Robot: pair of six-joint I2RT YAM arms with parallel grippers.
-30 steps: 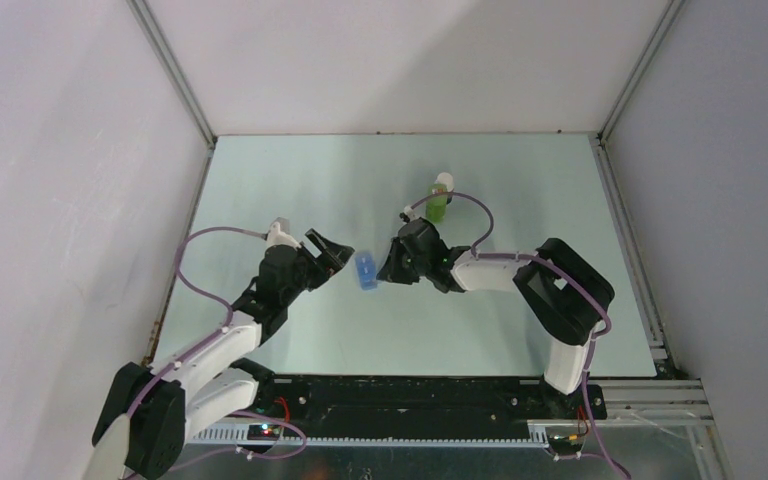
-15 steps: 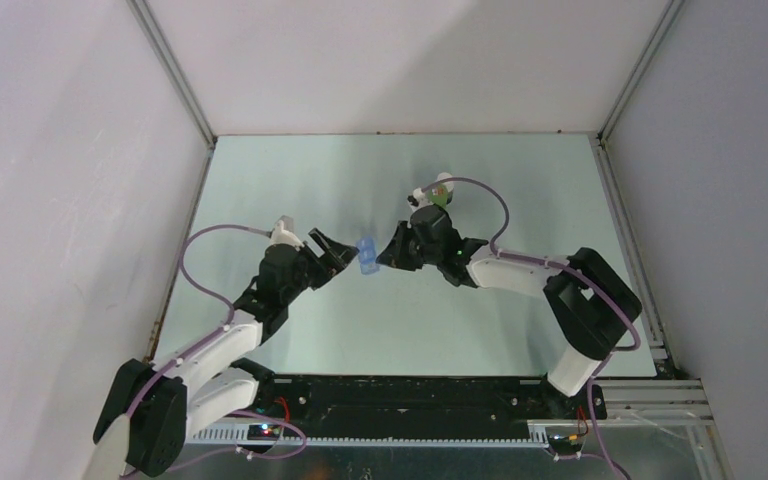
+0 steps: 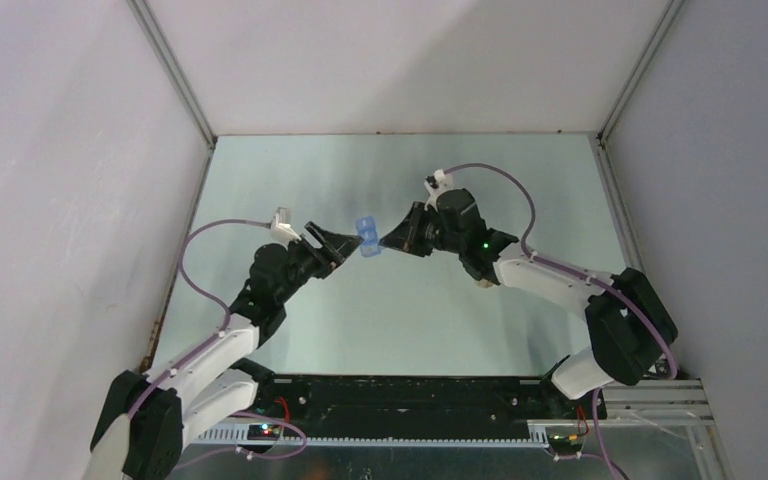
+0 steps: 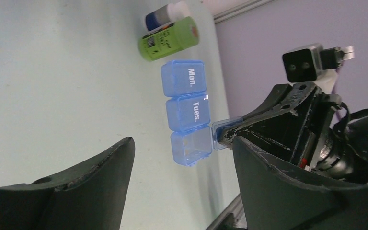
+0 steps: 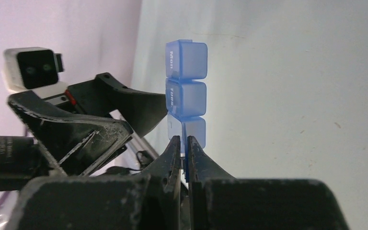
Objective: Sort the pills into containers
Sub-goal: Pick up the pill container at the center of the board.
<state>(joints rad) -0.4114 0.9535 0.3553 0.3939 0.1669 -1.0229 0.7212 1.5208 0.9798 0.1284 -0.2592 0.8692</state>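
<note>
A blue three-cell pill organiser (image 3: 366, 238) marked Mon. and Tues. hangs in the air above the table. My right gripper (image 3: 386, 242) is shut on the thin lid flap of its third cell, which stands open (image 4: 190, 147). The organiser also shows in the right wrist view (image 5: 186, 88). My left gripper (image 3: 348, 246) is open and faces the organiser from the left, just short of it; its fingers (image 4: 91, 182) are spread wide with nothing between them. A green bottle (image 4: 168, 40) and a white-capped blue bottle (image 4: 165, 14) lie on the table behind. No loose pills show.
The pale green table (image 3: 290, 180) is walled by white panels with metal rails at the back corners. The two bottles are hidden by my right arm in the top view. A black rail runs along the near edge (image 3: 410, 390).
My right gripper has lifted the organiser off the table and carried it straight up. My left gripper has risen with it and stays open beside it.
</note>
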